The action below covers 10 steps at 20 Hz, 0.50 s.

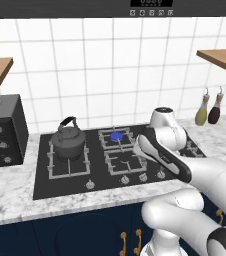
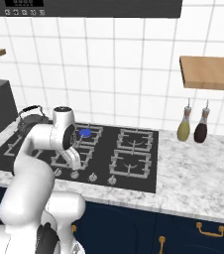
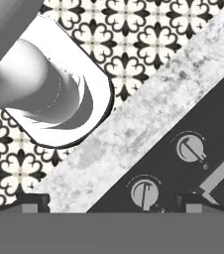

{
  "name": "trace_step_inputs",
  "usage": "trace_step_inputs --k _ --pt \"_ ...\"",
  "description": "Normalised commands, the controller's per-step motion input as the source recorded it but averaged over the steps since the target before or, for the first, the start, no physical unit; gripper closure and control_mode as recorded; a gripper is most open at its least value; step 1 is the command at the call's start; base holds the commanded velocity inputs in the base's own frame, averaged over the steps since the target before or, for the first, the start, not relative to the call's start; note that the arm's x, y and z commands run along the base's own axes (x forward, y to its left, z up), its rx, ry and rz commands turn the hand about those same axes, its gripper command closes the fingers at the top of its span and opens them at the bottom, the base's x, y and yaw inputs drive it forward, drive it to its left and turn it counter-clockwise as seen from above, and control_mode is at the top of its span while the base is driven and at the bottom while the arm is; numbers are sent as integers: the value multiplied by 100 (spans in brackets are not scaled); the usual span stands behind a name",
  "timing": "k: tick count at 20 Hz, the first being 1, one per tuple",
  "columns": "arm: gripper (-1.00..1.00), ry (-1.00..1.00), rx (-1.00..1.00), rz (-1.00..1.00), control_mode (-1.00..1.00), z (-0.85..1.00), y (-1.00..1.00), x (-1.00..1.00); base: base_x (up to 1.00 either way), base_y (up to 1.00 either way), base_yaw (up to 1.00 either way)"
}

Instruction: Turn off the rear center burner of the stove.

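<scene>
The stove (image 1: 97, 172) is a wide black glass cooktop with grey grates and a row of silver knobs (image 1: 125, 179) along its front. A bright-blue disc marks the rear center burner (image 1: 116, 135) (image 2: 85, 133). My gripper (image 2: 76, 166) hangs just above the knob row near the front edge, pointing down. In the hand view the gripper (image 3: 113, 202) is open, its fingertips (image 3: 34, 201) far apart with nothing between them. Two knobs lie below it, one near the right fingertip (image 3: 144, 191) and another farther out (image 3: 190, 148).
A dark kettle (image 1: 67, 140) sits on the left grate. A black toaster oven (image 1: 2, 130) stands at the far left. Two bottles (image 2: 183, 129) stand on the marble counter (image 2: 193, 173) right of the stove. Wooden shelves (image 2: 208, 72) hang on the tiled wall.
</scene>
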Motion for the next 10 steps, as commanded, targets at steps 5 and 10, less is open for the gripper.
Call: trace_step_inputs --k 5,10 --pt "-100 0 0 6 -100 -24 0 14 0 0 0" --pt "-100 0 0 0 -100 -24 0 37 0 0 0"
